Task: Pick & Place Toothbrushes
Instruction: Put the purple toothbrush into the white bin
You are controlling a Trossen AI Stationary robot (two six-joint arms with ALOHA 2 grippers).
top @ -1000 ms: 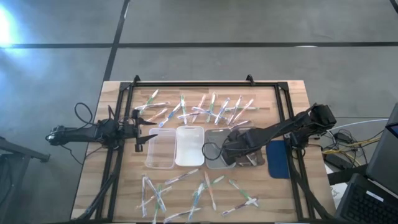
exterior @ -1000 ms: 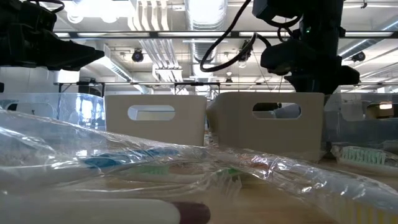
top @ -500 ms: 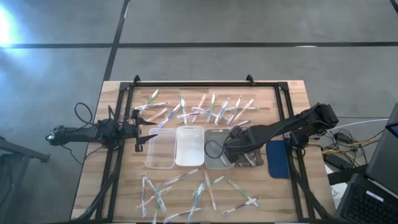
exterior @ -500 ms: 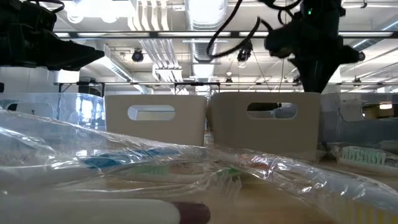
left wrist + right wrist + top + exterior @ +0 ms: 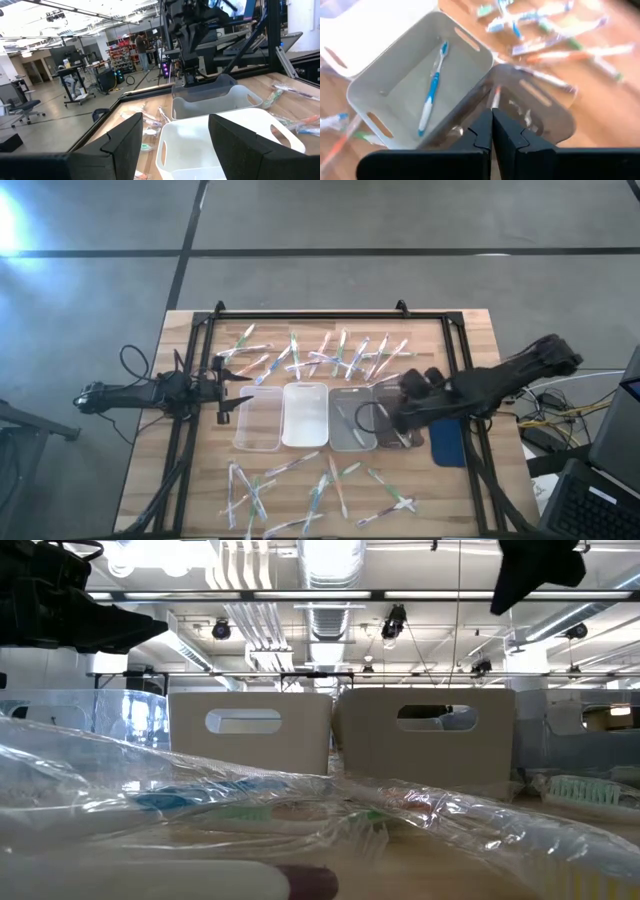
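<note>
The right claw (image 5: 400, 418) has pulled back from over the grey tray (image 5: 352, 418) toward three o'clock and now sits above the darker tray (image 5: 392, 420) beside it, its fingers pressed together with nothing between them. In the low view the right arm (image 5: 535, 570) has risen to the upper edge. A blue toothbrush (image 5: 433, 89) now lies in the grey tray.

Four trays (image 5: 305, 416) stood side by side mid-table (image 5: 470, 490), with toothbrushes (image 5: 320, 355) scattered behind and before them. One toothbrush (image 5: 432, 89) lay in the third tray (image 5: 380, 90).
</note>
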